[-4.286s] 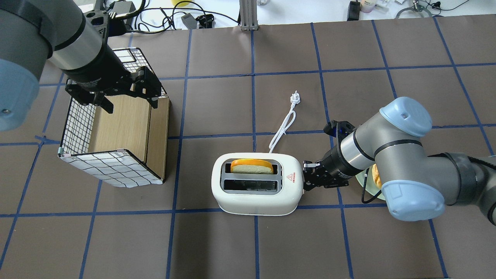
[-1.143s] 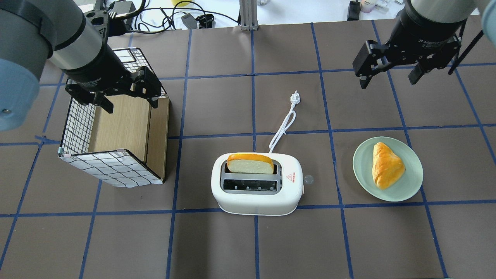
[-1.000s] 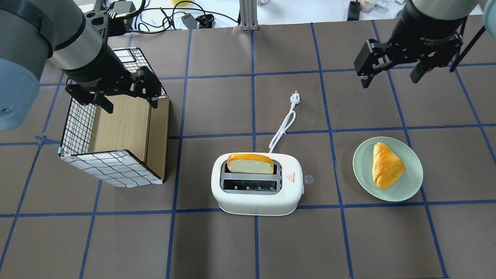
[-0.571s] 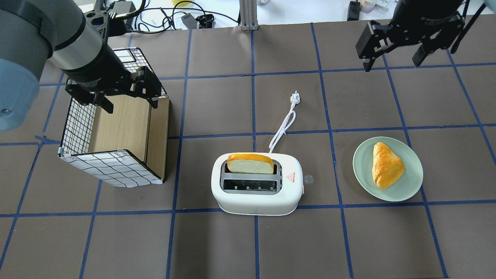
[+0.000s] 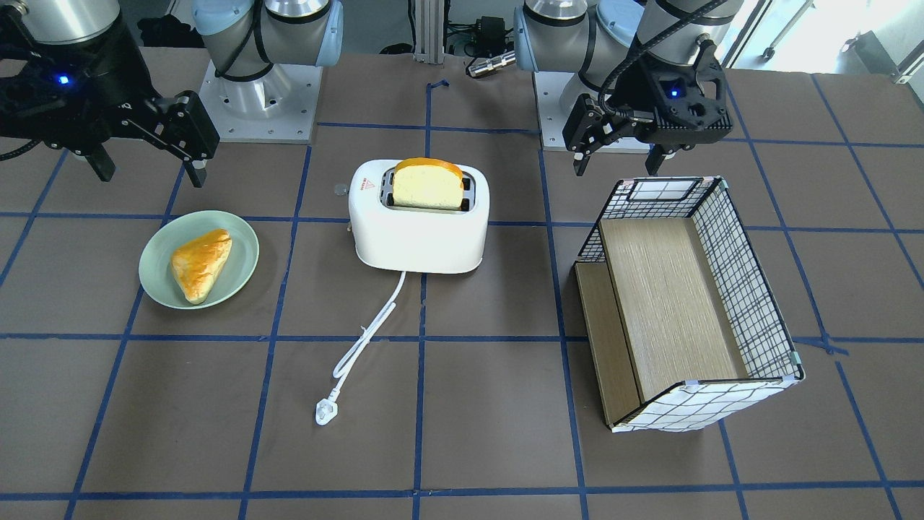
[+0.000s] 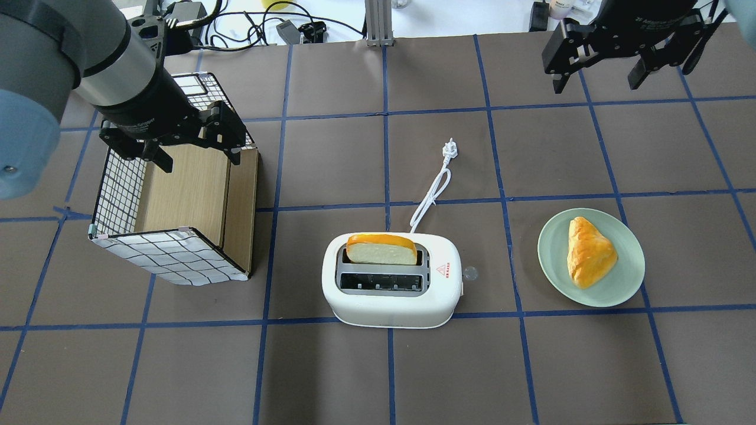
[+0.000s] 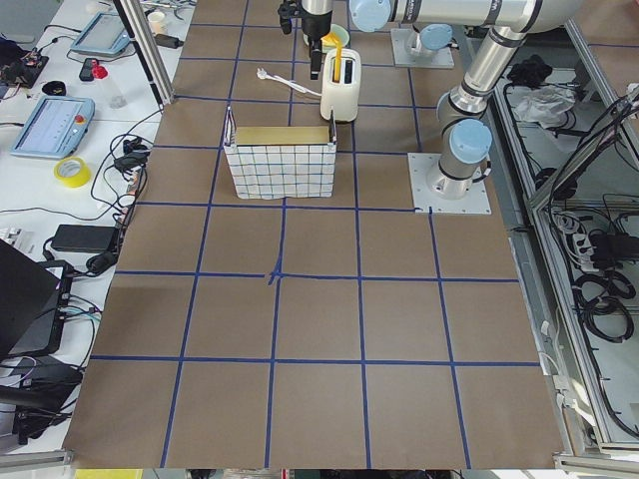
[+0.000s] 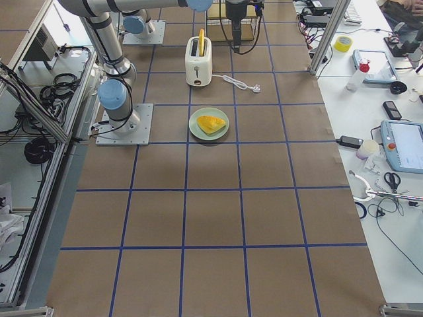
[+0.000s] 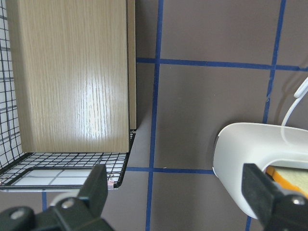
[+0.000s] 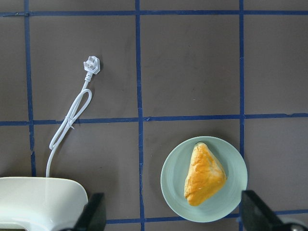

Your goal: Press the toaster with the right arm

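One toaster (image 6: 391,280): white, upright on the table (image 6: 331,165), lower centre of the overhead frame, its long side running across the frame.
Slots: two; the one toward the top of the frame holds a slice (image 6: 381,249) that stands well up out of it, while the other shows only its metal grid.
Lever (image 6: 470,273): a small grey knob at the toaster's right-hand end in the overhead frame, with nothing touching it.
Cord (image 6: 434,195): white, looping from the toaster's far side toward the top of the frame and ending in a plug (image 6: 450,149) that lies loose on the table.
Plate (image 6: 626,265): pale green, right of the toaster and apart from it, carrying a golden pastry (image 6: 589,252).
Right gripper (image 6: 596,85): upper right corner of the overhead frame, raised, well apart from the toaster, jaws spread with nothing between them.
Basket (image 6: 118,183): wire-sided with a wooden floor, left of the toaster.
Left gripper (image 6: 201,160): upper left, above the basket's far end, jaws spread wide and holding nothing.
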You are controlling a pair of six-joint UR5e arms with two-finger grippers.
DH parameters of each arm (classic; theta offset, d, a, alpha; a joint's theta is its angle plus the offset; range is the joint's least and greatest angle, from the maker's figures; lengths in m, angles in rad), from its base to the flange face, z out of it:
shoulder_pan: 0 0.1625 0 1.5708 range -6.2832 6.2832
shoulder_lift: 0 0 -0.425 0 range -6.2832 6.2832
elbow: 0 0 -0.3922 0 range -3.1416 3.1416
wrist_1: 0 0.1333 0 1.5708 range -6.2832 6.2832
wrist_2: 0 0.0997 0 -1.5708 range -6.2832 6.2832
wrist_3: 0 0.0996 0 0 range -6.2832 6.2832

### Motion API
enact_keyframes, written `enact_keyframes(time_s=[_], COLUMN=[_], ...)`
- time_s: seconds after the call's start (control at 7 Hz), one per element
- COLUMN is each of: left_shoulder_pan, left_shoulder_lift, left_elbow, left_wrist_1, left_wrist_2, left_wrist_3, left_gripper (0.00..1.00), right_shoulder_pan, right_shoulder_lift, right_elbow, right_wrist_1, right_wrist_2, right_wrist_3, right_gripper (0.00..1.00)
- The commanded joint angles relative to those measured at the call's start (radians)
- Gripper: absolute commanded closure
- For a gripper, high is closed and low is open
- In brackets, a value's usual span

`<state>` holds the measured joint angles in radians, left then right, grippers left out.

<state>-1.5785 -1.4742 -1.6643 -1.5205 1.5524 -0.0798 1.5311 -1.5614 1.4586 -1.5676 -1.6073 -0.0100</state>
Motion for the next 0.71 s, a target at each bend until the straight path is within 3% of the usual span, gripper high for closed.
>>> enact_keyframes(time_s=[0.0,0.57], left_shoulder_pan=[0.0,0.0], left_shoulder_lift=[0.0,0.0], left_elbow=[0.0,0.0], left_wrist_1=[0.0,-0.001], left_wrist_2=[-0.001,-0.001], left_wrist_3=[0.0,0.0], left_gripper=[0.0,0.0], right_shoulder_pan=[0.004,0.026], right_shoulder_lift=[-0.005,0.0], right_elbow=[0.006,0.006], right_wrist_1=[0.003,0.003], right_wrist_2=[0.052,0.061], right_wrist_3=[0.048,0.068], right_gripper=[0.0,0.0])
